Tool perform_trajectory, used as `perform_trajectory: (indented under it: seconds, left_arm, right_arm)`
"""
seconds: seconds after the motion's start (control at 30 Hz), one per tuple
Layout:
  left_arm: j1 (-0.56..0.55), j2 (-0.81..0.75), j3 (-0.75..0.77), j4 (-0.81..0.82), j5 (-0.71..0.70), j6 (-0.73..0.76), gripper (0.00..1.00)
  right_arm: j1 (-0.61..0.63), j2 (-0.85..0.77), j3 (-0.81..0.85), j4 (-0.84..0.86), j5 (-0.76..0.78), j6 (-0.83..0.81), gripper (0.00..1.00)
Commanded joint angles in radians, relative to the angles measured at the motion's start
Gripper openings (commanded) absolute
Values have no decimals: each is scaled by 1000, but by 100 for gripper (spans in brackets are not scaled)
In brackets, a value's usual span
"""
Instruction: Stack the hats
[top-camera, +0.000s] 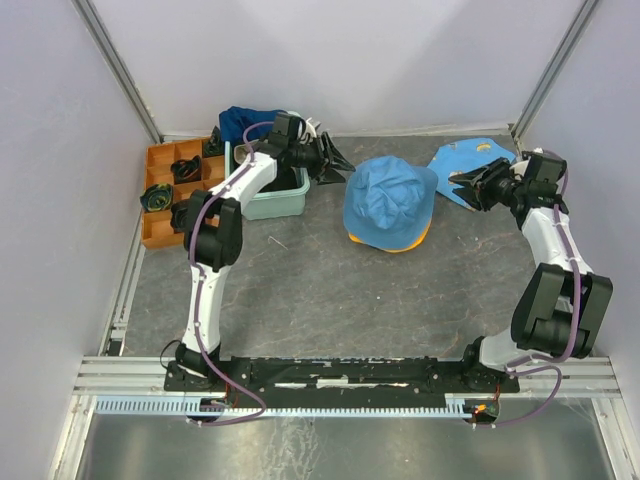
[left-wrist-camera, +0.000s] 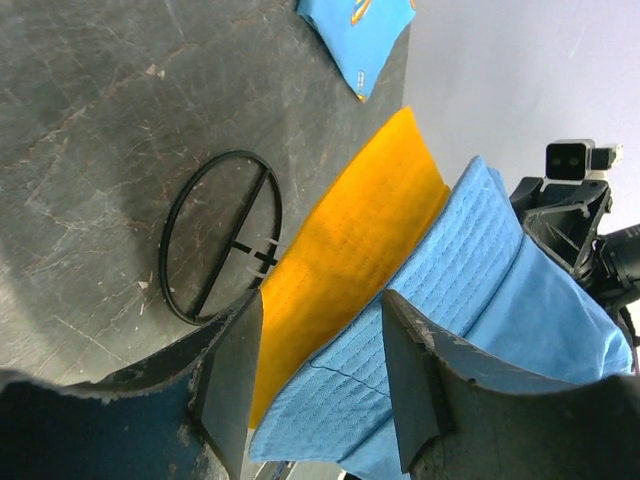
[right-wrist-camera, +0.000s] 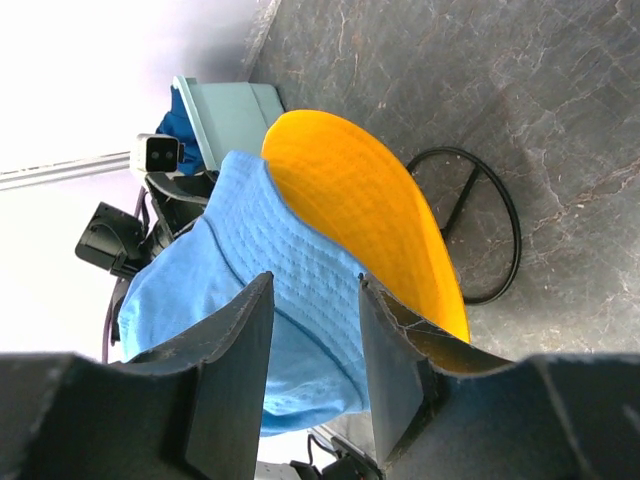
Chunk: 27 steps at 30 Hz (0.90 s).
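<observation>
Dark table (top-camera: 300, 290) carries yellow-orange hat (top-camera: 390, 246), printed cloth (top-camera: 468, 158), mint tub (top-camera: 275, 206), orange tray (top-camera: 160, 160).

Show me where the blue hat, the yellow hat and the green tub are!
light blue hat (top-camera: 390, 192): top external view, on its crown.
yellow-orange hat (left-wrist-camera: 350, 240): left wrist view, on its brim.
mint-green tub (top-camera: 280, 207): top external view, on its front wall.

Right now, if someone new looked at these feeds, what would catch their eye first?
The light blue hat sitting on the yellow-orange hat in the middle of the table, with only an orange rim showing beneath it. Next, the left hand and right hand, both open, flanking that pair on either side. A dark blue hat lies bunched at the mint-green tub's far edge.
</observation>
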Motion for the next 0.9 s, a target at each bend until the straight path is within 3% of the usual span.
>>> perform_trajectory:
  seconds: [0.0, 0.2, 0.6, 0.87]
  left_arm:
    - [-6, -59, -43, 124, 92, -47, 57]
    - [-16, -93, -150, 231, 126, -104, 49]
    - [30, -152, -219, 408, 167, -228, 50]
    - [18, -123, -239, 420, 189, -227, 50]
  right_arm:
    - [-9, -52, 30, -40, -10, -33, 48]
    - [-15, -70, 5, -56, -6, -35, 48]
    - [-16, -95, -1, -89, -1, -51, 48]
    - [-17, -102, 9, -99, 0, -50, 49]
